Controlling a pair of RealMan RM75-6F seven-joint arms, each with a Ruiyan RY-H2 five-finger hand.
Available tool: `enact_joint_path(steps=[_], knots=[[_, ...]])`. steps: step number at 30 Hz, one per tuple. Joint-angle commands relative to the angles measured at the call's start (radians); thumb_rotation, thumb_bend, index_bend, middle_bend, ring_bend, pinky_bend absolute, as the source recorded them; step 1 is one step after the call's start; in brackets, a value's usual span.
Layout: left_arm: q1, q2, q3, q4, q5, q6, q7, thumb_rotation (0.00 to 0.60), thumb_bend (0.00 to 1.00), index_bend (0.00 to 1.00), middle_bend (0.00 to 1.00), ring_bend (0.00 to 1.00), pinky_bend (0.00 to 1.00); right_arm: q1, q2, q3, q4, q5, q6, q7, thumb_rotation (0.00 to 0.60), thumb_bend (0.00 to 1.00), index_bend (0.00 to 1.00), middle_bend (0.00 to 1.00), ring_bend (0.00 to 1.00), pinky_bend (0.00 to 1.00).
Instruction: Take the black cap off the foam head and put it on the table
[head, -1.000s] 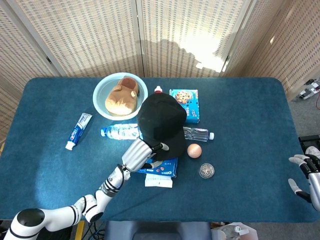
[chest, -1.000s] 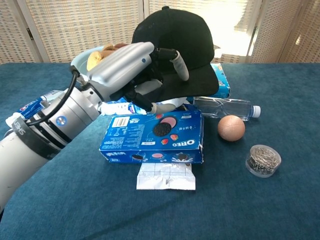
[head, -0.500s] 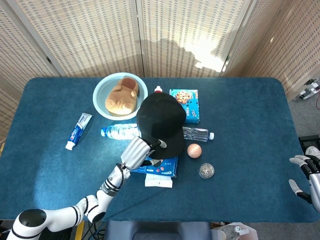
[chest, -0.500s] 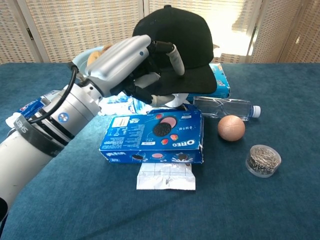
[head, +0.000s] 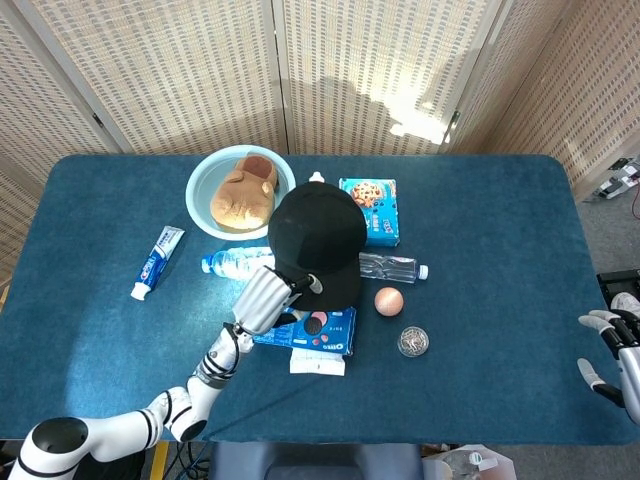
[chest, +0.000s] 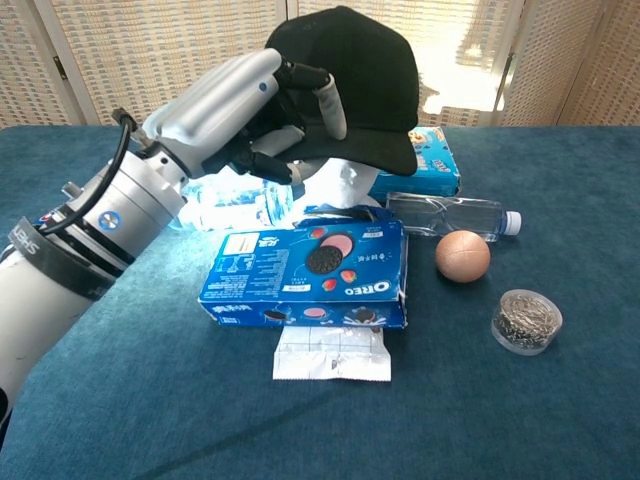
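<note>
The black cap (head: 316, 240) (chest: 355, 75) is lifted above the white foam head (chest: 343, 183), whose face shows just under the brim in the chest view. My left hand (head: 268, 297) (chest: 255, 115) grips the cap by its brim from the left side, fingers curled over the edge. In the head view the cap hides the foam head. My right hand (head: 612, 352) hangs open beyond the table's right edge, far from the cap and holding nothing.
A blue Oreo box (chest: 310, 272) and a white packet (chest: 332, 353) lie in front of the head. A water bottle (chest: 455, 216), egg (chest: 462, 255), clear tub of metal pins, cookie box (head: 370, 208), bowl with bread (head: 240, 192), second bottle (head: 236, 263) and toothpaste (head: 157, 261) surround it.
My left hand has raised the cap upward and slightly back, so the foam head's face now shows under the brim. The right hand has not moved.
</note>
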Motion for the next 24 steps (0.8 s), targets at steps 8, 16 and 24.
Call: enact_joint_path(steps=[8,16,24], knots=[[-0.005,0.054,-0.044,-0.093,-0.035,-0.007,0.003,0.6,0.43,0.67,1.0,1.0,1.0,0.0,-0.001,0.002,0.001,0.003,-0.001,0.002,0.6,0.27,0.33,0.29,0.19,0.3],[-0.036,0.07,-0.097,-0.139,-0.058,-0.017,0.023,0.6,0.43,0.68,1.0,1.0,1.0,-0.003,0.002,0.003,-0.001,0.003,0.004,0.002,0.6,0.28,0.33,0.29,0.19,0.3],[-0.1,0.061,-0.173,-0.134,-0.091,-0.04,0.066,0.6,0.43,0.68,1.0,1.0,1.0,-0.005,-0.003,0.001,0.0,0.001,0.005,0.002,0.6,0.28,0.33,0.29,0.19,0.3]])
